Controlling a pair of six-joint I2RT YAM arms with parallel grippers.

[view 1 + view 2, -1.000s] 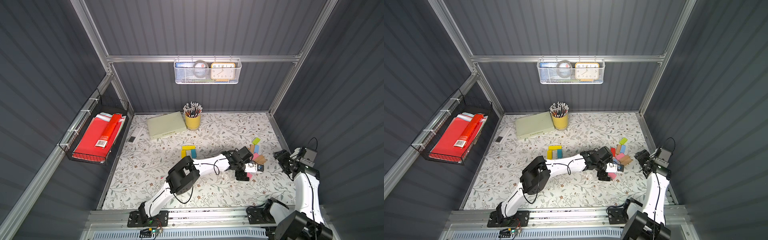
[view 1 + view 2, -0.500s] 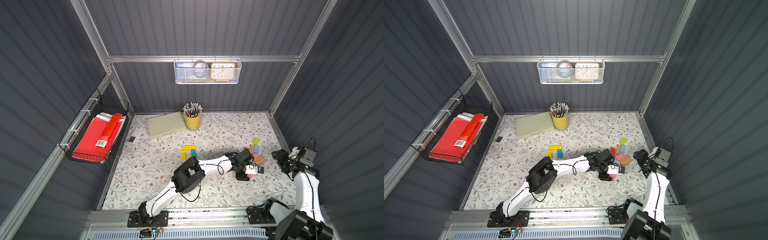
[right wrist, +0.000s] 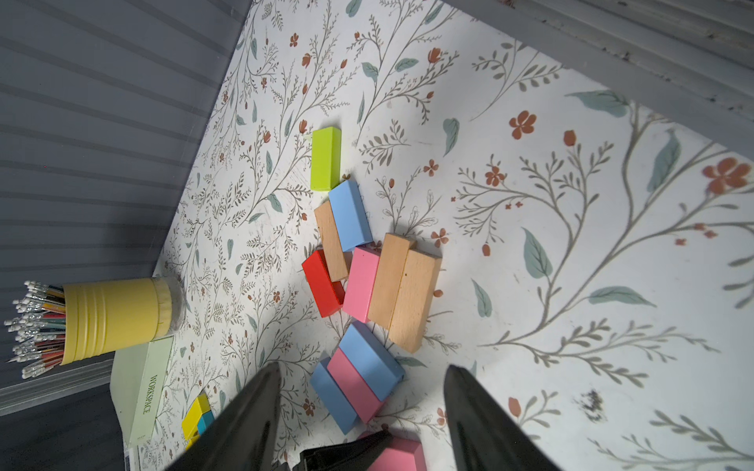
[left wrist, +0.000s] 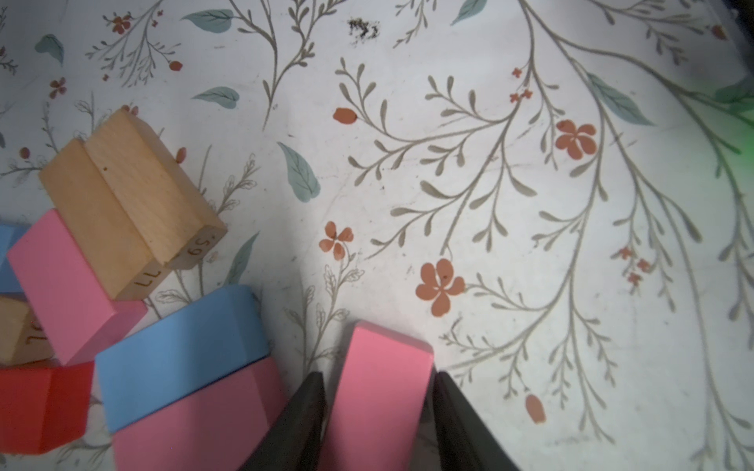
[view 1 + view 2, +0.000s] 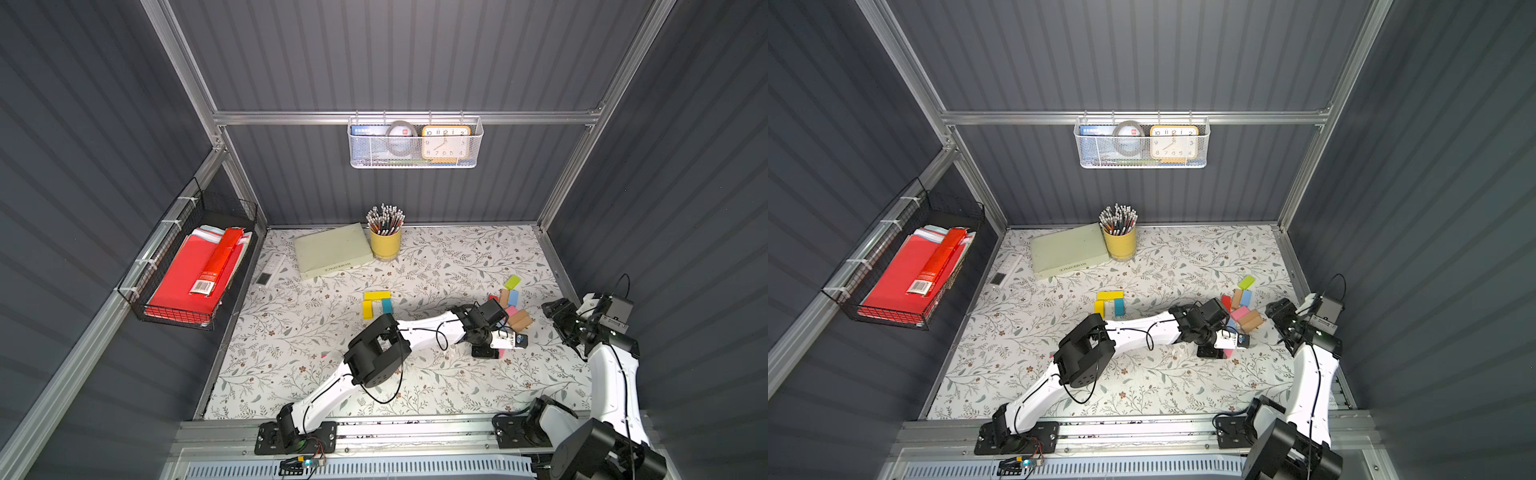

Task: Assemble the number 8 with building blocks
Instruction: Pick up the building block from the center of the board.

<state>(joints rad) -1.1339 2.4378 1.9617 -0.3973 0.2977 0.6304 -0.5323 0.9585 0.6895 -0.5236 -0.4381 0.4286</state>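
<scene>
Left gripper (image 4: 377, 377): is closing on a pink block (image 4: 385, 401) on the table (image 4: 530, 204).
Right gripper (image 3: 363, 369): is held open; nothing is gripped.

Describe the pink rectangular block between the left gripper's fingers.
The pink rectangular block is a smooth, matte-painted slab with softly rounded edges. It appears to lie flat on the floral tabletop, apart from the nearby pile of blocks. Dark fingers of the left gripper flank its long sides closely; a firm grip cannot be confirmed. One end is out of frame.
</scene>
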